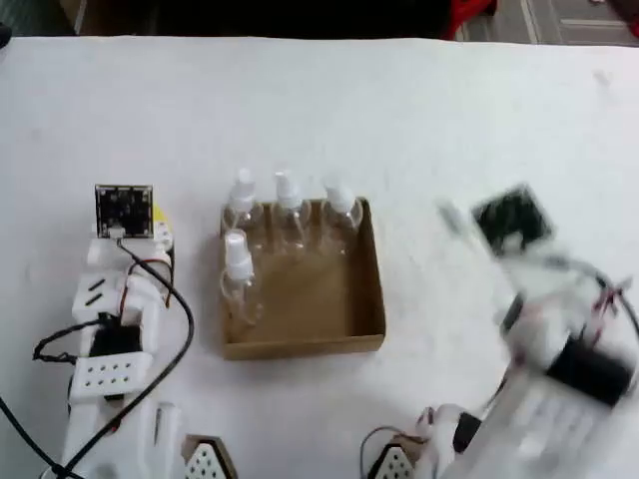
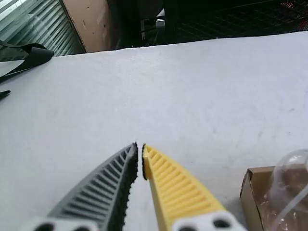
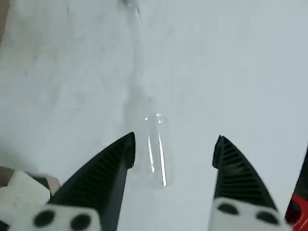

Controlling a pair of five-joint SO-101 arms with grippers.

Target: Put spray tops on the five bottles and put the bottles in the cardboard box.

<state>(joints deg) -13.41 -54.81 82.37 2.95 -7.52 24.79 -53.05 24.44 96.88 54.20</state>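
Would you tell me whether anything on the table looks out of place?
One clear bottle lies on its side on the table, outside the cardboard box, ahead of the open right gripper. The four bottles in the box stand upright.

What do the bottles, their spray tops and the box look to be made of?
The cardboard box: matte brown cardboard, thin walls with raw edges. The bottles: clear and glossy, probably plastic, glass not excluded; the box's brown shows through them. The spray tops: opaque white, likely moulded plastic.
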